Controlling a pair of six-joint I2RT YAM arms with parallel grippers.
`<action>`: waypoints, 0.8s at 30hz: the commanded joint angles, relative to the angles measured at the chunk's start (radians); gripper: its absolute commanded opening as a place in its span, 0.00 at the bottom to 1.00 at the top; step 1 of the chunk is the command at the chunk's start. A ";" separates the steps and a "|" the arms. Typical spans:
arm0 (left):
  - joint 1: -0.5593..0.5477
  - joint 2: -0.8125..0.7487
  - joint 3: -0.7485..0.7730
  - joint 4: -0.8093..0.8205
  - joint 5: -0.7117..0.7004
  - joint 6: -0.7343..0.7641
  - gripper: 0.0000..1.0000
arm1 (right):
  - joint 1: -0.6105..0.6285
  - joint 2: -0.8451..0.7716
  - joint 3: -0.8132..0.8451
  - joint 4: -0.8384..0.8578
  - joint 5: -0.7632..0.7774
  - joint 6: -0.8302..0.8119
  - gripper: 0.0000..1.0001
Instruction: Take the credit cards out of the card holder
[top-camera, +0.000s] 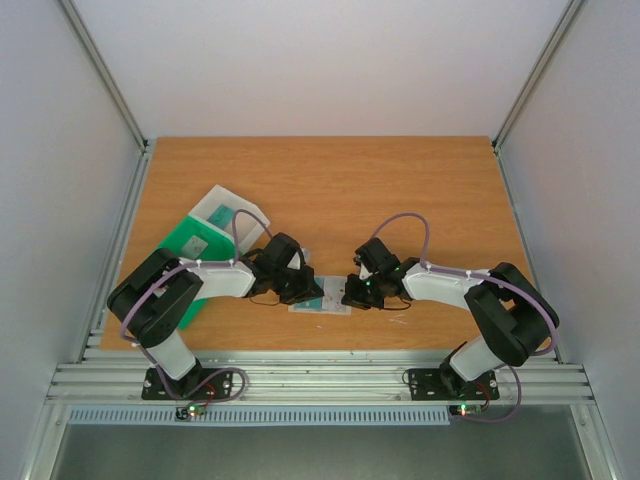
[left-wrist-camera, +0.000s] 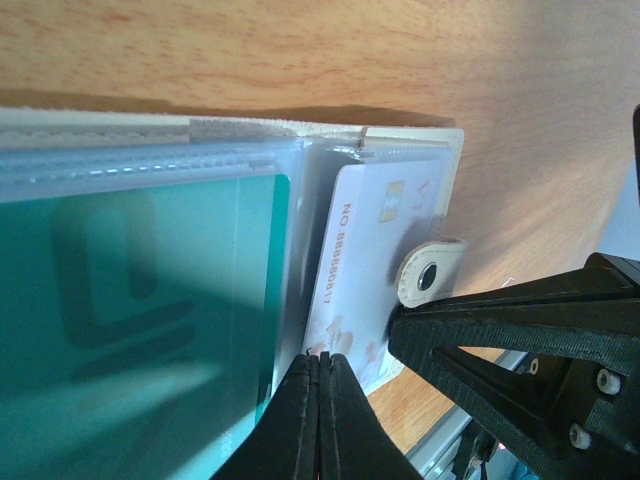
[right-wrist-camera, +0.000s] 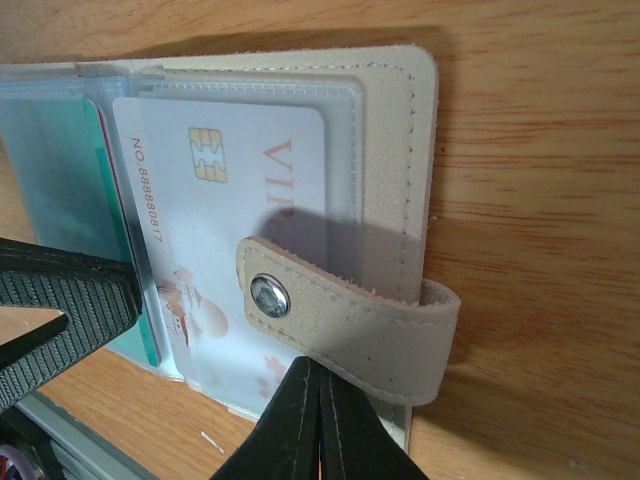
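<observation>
The holder (top-camera: 320, 304) is laid open and flat at the tabletop's (top-camera: 330, 170) 6 o'clock, presumably so both panels face up within reach. The cards are seen inside, none yet removed: a teal card (left-wrist-camera: 120, 330) in one panel, a white chip card (right-wrist-camera: 230, 180) in the other, with the tab (right-wrist-camera: 350, 320) folded across it. The left end effector (left-wrist-camera: 318, 362) is set at the holder's 9 o'clock and the right end effector (right-wrist-camera: 316, 370) at 3 o'clock. Each has its fingers drawn together at the near edge; whether a thin leaf is nipped cannot be told. Both forearms are angled inward and low, wrists pitched down, judged to steady the holder for extraction
</observation>
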 joint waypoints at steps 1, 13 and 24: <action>-0.005 -0.032 0.020 -0.030 -0.036 0.020 0.05 | 0.007 0.019 0.001 0.002 0.016 -0.005 0.02; -0.004 -0.002 0.035 -0.032 -0.058 0.061 0.27 | 0.008 -0.005 0.012 0.063 -0.027 0.019 0.03; -0.005 0.002 0.034 -0.031 -0.060 0.061 0.26 | 0.008 -0.004 0.019 0.070 -0.014 0.036 0.04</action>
